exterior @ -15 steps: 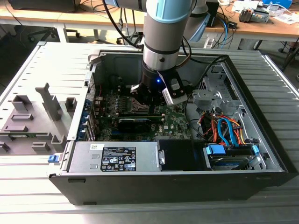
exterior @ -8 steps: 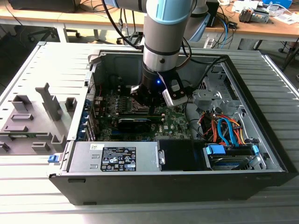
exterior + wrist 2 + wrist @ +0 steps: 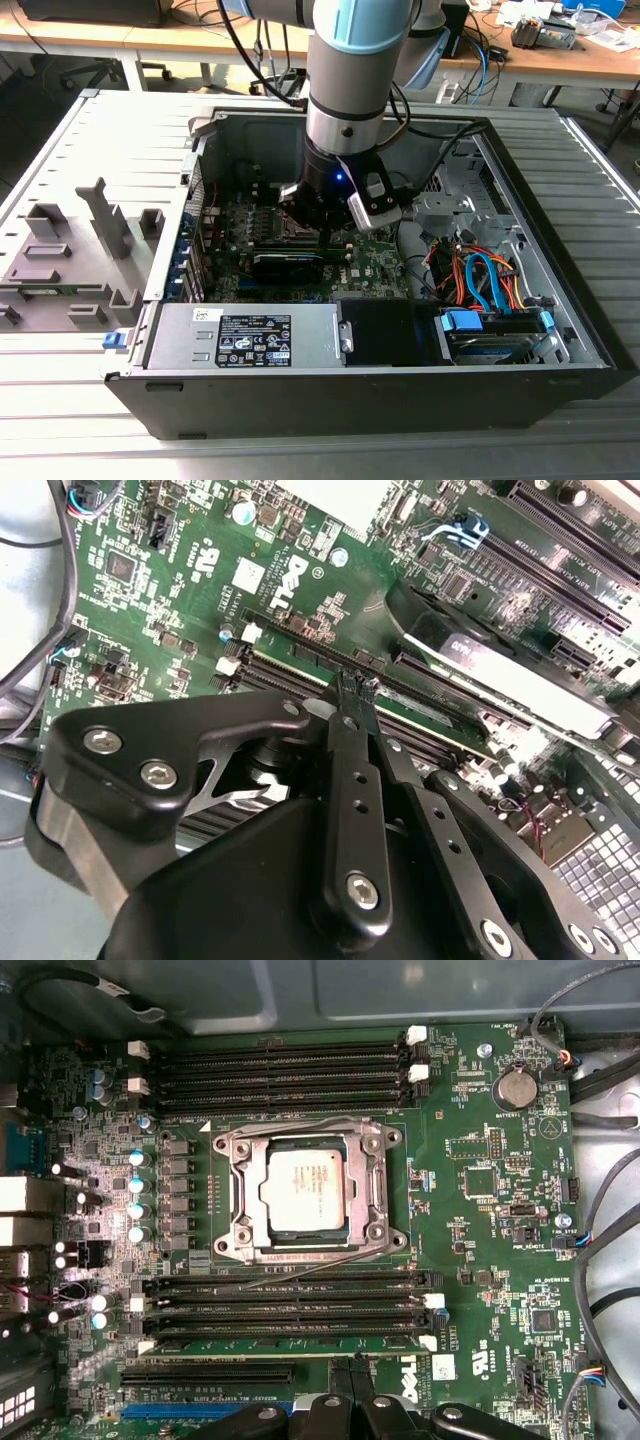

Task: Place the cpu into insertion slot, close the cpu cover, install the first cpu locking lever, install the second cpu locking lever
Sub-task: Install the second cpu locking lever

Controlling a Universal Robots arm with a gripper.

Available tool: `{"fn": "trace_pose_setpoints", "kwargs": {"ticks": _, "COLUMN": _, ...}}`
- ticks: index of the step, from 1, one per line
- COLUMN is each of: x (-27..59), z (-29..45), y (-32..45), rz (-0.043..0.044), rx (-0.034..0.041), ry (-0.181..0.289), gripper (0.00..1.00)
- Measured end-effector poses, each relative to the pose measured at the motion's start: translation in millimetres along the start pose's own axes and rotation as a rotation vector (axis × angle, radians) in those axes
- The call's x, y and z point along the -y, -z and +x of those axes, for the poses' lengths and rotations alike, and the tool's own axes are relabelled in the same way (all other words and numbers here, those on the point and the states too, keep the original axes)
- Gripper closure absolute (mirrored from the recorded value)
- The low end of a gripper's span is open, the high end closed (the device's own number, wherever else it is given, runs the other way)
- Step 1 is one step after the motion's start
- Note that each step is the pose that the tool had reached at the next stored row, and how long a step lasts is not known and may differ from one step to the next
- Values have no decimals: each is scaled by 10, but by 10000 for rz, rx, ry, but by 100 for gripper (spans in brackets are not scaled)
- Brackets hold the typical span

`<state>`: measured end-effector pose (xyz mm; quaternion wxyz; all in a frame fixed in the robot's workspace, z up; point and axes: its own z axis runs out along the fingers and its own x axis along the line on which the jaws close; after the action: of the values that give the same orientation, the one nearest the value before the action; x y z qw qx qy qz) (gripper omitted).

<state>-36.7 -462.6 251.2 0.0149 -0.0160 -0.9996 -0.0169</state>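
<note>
Silvery-grey metal marks the cpu (image 3: 305, 1192), which already sits in the slot (image 3: 232, 1195) at the middle of the green board (image 3: 480, 1160), with the cover (image 3: 372, 1192) closed flat around it and the chip showing through its window. In the first wrist view, thin wire levers run along the socket's edges: one (image 3: 300, 1261) lies slantwise along the side nearest the end effector (image 3: 345, 1405), another (image 3: 290, 1136) along the far side. Whether either is latched I cannot tell.

The end effector hangs above the board, its fingers drawn together and holding nothing; in the second wrist view the tips (image 3: 350, 685) meet over the memory slots (image 3: 300, 665). The socket lies just beyond those slots, so the nearer lever is the closer one.

Counted: one cpu, one cover, two levers, one end effector.
</note>
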Motion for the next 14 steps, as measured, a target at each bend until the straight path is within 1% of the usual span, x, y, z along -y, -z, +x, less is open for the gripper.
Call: {"fn": "trace_pose_setpoints", "kwargs": {"ticks": 14, "x": 69, "z": -2, "y": -5, "rz": 0, "rx": 0, "ry": -1, "gripper": 89}}
